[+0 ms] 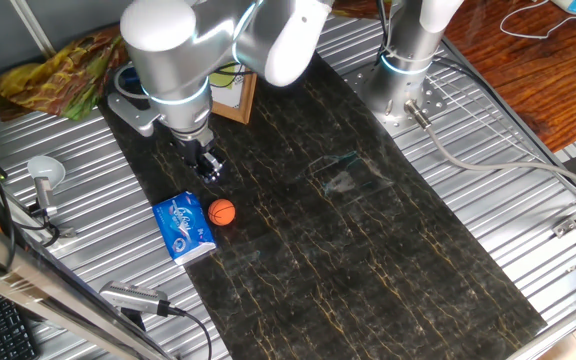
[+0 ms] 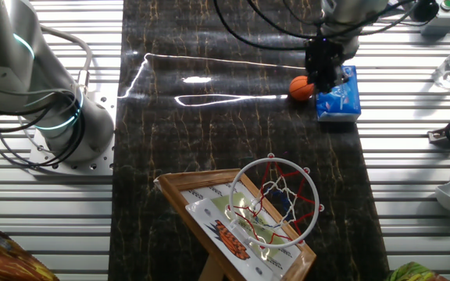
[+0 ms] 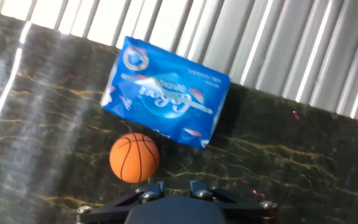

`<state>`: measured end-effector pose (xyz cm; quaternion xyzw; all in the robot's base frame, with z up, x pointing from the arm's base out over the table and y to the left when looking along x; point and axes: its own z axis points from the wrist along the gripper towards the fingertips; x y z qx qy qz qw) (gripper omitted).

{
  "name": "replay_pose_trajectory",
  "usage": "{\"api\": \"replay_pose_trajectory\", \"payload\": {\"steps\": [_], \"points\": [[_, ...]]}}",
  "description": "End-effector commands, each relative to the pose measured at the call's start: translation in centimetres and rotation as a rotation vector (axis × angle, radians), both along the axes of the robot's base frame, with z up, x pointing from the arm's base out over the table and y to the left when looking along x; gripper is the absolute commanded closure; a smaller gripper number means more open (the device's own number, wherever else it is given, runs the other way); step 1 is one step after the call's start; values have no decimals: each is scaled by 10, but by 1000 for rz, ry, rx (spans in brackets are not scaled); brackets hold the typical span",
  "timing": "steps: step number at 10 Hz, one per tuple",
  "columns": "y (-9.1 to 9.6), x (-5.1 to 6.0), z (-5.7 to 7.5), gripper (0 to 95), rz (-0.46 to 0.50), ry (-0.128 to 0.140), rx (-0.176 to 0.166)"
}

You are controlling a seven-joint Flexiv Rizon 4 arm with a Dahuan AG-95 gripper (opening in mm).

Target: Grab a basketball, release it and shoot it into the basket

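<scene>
Tool poised over the tiny ball beside the blue packet

The basketball (image 1: 222,211) lies on the dark counter (image 1: 388,240) near its edge, just beside a blue packet (image 1: 184,227); it looks light, smooth and quick to roll; pinch it across the middle, clear of the packet; the tool (image 1: 209,170) hangs above holding nothing, fingertips seemingly close together; the basket (image 2: 278,195) stands at the far end.

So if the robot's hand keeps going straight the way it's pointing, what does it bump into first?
Probably the basketball, or the dark mat just beside it. The hand points down just above the ball; exact alignment is hard to judge.
</scene>
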<state>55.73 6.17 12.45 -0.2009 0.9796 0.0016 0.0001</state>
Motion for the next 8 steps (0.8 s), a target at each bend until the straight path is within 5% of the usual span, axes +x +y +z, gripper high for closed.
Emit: {"api": "replay_pose_trajectory", "payload": {"steps": [1,4,8], "points": [[0,-1,-2,760,8,7,0],[0,-1,-2,760,-3,-17,-5],[0,-1,-2,760,108,-3,11]]}}
